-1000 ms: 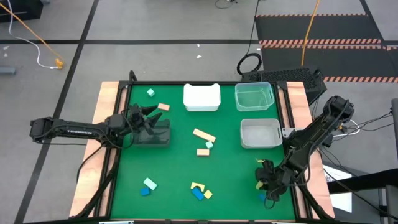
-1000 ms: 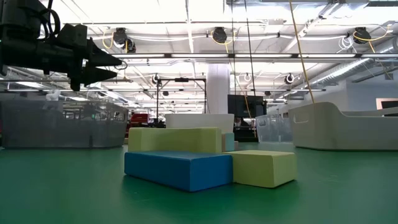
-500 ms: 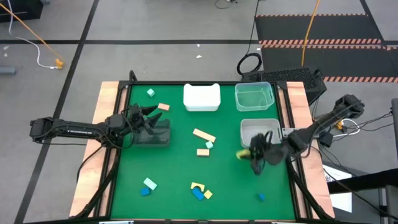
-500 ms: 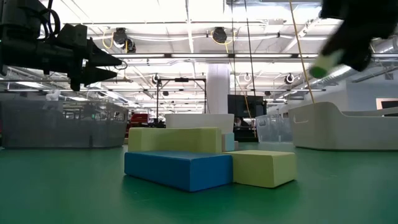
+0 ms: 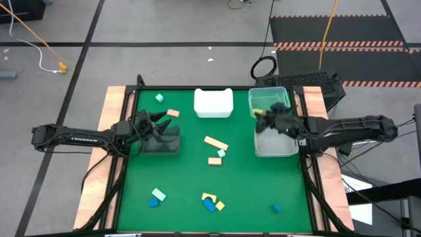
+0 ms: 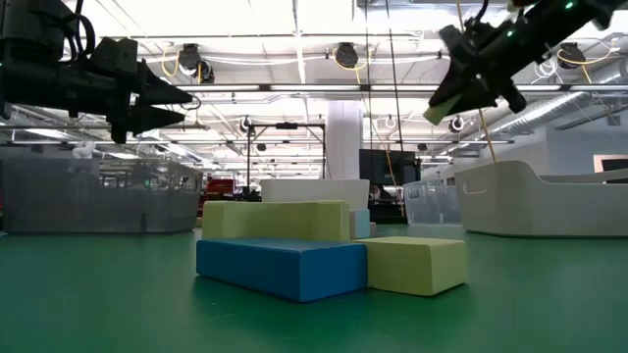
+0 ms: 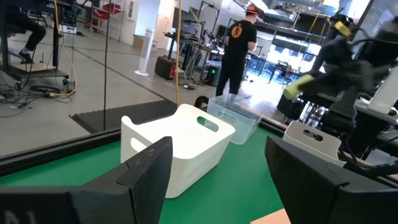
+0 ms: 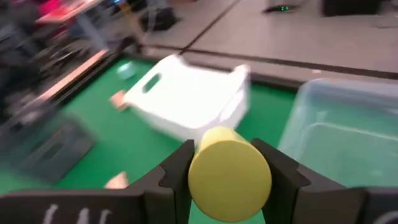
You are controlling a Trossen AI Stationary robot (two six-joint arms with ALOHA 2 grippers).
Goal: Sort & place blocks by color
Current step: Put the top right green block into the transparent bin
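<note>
My right gripper (image 5: 263,117) hangs in the air at the near rim of the clear bin (image 5: 271,99), shut on a yellow block (image 5: 258,112); the low view shows the same gripper (image 6: 469,86) and block (image 6: 439,111) high above the table. My left gripper (image 5: 155,121) waits open above the dark bin (image 5: 164,142). Other blocks lie flat on the green mat: mint (image 5: 159,98), tan (image 5: 173,113), a tan bar (image 5: 215,143), and a near group of blue (image 5: 209,205) and yellow (image 5: 220,205). My right gripper pinches the yellow block between its two fingers, one on either side (image 8: 177,169). The block's round-looking end face (image 8: 230,173) points back toward the wrist camera. It is lifted clear of the table, and the fingers reach toward the table's left, slanting down.
A white bin (image 5: 213,103) stands at the far edge next to the clear bin, and a pale grey bin (image 5: 276,150) sits just nearer than the clear one. A single blue block (image 5: 276,209) lies by the near right corner. A person (image 7: 239,43) stands in the room beyond.
My right gripper has carried the yellow block up from the table's near right corner, toward the far edge, past the grey bin to the clear bin's near rim. It has stayed shut on the block. The blue block has stayed by the near right corner.
</note>
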